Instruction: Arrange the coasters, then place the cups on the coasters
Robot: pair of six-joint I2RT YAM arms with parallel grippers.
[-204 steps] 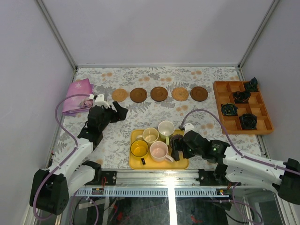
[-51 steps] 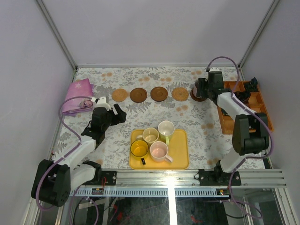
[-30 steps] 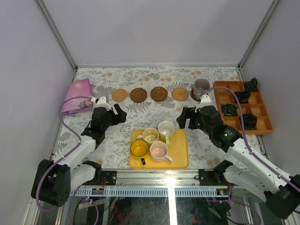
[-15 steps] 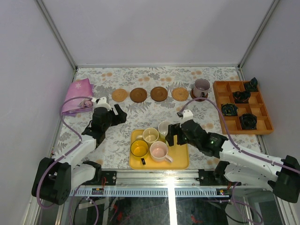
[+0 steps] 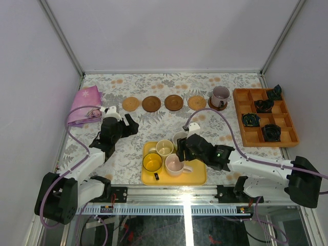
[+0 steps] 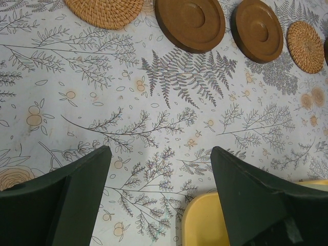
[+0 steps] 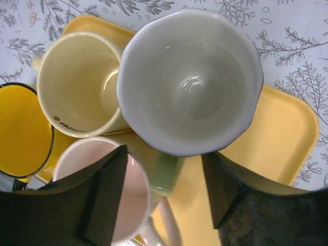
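Four bare coasters lie in a row: tan (image 5: 131,104), brown (image 5: 151,103), brown (image 5: 173,102), tan (image 5: 197,103). The purple-grey cup (image 5: 220,96) stands on a dark coaster (image 5: 217,106) at the row's right end. On the yellow tray (image 5: 199,174) stand the yellow cup (image 5: 152,162), cream cup (image 5: 164,148), pink cup (image 5: 173,164) and pale green cup (image 7: 189,77). My right gripper (image 7: 163,184) is open and straddles the green cup's handle (image 7: 166,171), with a gap on each side. My left gripper (image 6: 159,195) is open over bare cloth near the tray corner (image 6: 205,225).
An orange compartment box (image 5: 289,139) with small black objects stands at the right. A purple cloth (image 5: 84,105) lies at the left edge. The yellow cup's small black handle points to the tray's front. The pink cup's rim sits close to my right gripper's left finger (image 7: 105,197).
The right arm left the purple-grey cup on the right-end coaster, came back to the tray and lowered over the pale green cup; its jaws have narrowed. The left arm has moved down a little.
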